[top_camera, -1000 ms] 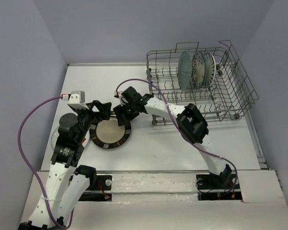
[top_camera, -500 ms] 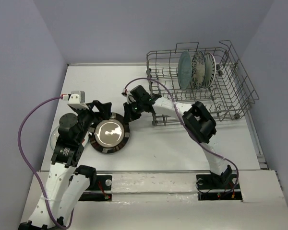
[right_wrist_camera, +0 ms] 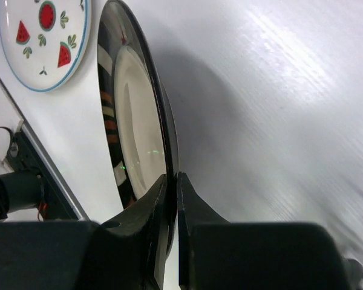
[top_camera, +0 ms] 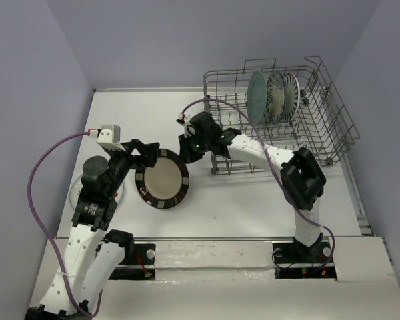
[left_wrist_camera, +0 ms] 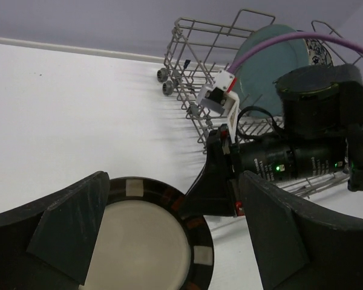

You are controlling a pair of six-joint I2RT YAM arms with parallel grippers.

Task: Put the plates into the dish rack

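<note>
**Three racked, fourth in the grip, fifth on the table**

Near, 9 o'clock of the table: melon plate lies flat, partly under the left arm. Not yet picked, likely the last to go.

Left gripper is spread wide and holds nothing. Its fingers are well above the brown plate at its 10 o'clock rim.

Brown plate is left of table centre, tipped up off the flat. Cannot tell if its low edge touches.

Right gripper is clamped on its rim at 1 o'clock.

Far, 2 o'clock: rack holds teal plate, floral plate and striped plate, upright, side by side.

Judgement: three of five done, fourth under way.

In the way:
- left fingers well above the brown plate
- the rack's near wall and tines, to be cleared
- purple cable looping over the rack's 9 o'clock end
</note>
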